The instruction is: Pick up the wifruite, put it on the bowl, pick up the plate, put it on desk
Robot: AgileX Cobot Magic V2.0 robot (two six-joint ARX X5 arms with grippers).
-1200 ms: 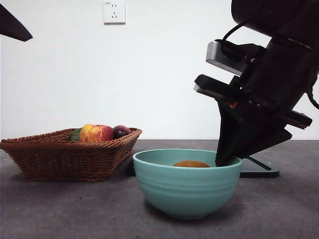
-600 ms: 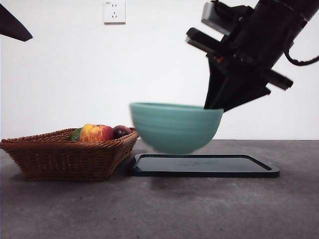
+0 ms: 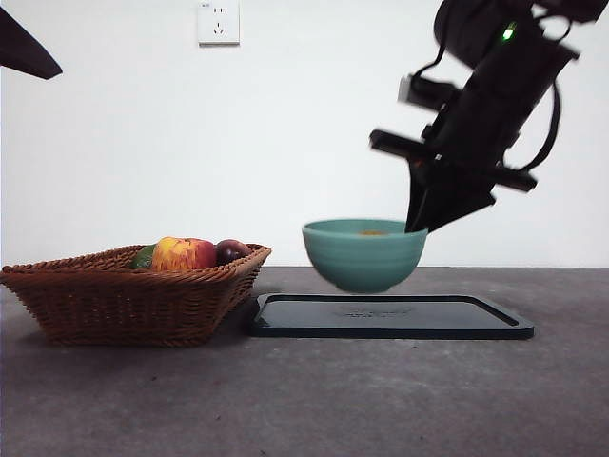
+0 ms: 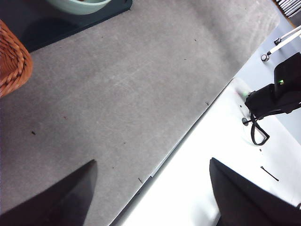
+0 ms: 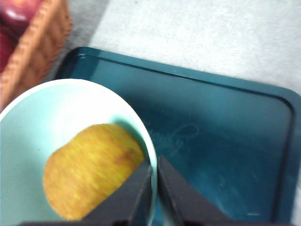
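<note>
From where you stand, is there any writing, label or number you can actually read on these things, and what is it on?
Nothing can be read for certain.
Wall socket: a tiny mark at its top left corner, too small to read.
Dark tray: a faint cursive script on its floor, too blurred to read.
Bowl, held by the right end effector, and the basket: no writing visible.

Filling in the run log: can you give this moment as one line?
right gripper: shut on bowl rim, held above tray | wifruite: in bowl | left gripper: open, idle over desk
</note>
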